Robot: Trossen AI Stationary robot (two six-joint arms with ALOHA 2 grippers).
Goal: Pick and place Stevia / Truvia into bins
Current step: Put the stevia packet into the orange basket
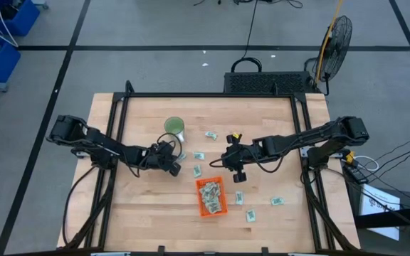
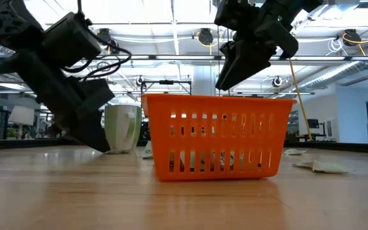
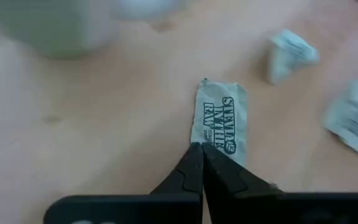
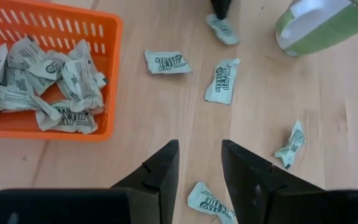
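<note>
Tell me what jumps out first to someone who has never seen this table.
The orange tray near the table's middle, heaped with pale sachets, catches the eye first. More loose sachets lie scattered on the wood around it, beside a green mug. The left gripper has its fingers shut at a Stevia sachet, while the right gripper hangs open above the table.

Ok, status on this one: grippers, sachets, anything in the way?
Left gripper shut on a Stevia sachet near the green mug. Right gripper open, empty, beside orange bin. Nothing obstructing.
</note>
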